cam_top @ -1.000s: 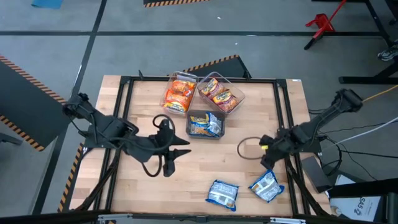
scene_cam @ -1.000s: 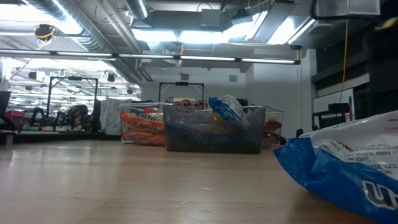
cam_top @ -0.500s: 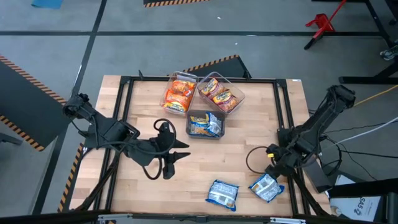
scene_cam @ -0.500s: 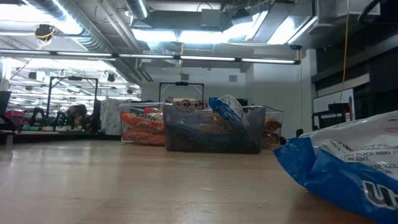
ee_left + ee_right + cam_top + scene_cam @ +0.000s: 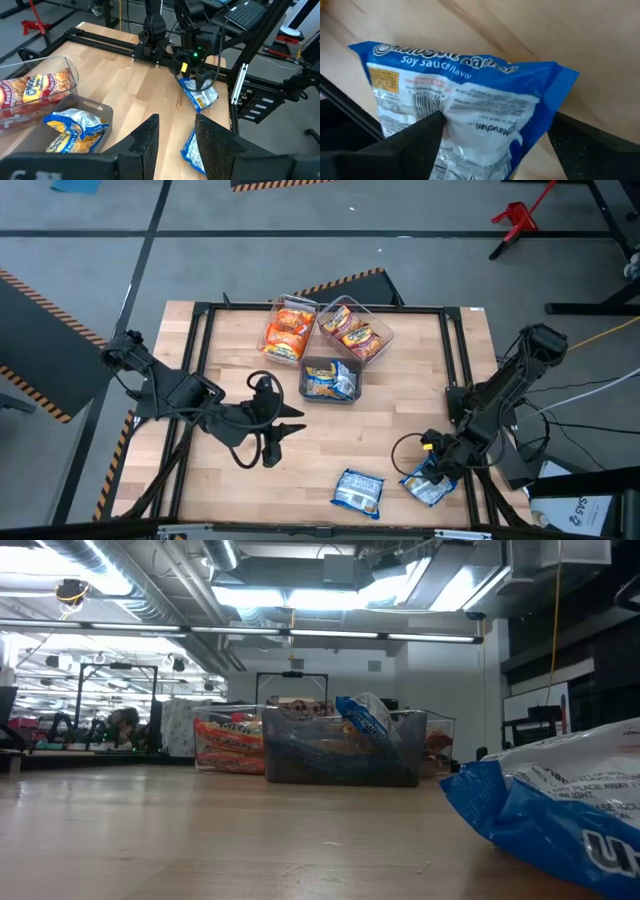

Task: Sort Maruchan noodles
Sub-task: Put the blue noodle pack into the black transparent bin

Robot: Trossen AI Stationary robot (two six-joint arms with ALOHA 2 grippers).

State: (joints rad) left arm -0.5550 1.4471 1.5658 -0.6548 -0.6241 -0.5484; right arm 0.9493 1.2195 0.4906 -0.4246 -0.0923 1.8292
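I am bringing the right gripper (image 5: 432, 470) down from mid-table onto the blue packet (image 5: 470, 110) at the near right corner; its open fingers are now straddling it, unclosed. Pick-up is imminent. The left gripper (image 5: 177, 145) is waiting open.

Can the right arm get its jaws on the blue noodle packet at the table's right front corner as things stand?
Probably yes. The right gripper is already down over that blue packet, with its jaws straddling the packet in the right wrist view. Nothing lies between them; the other blue packet sits apart to the side.
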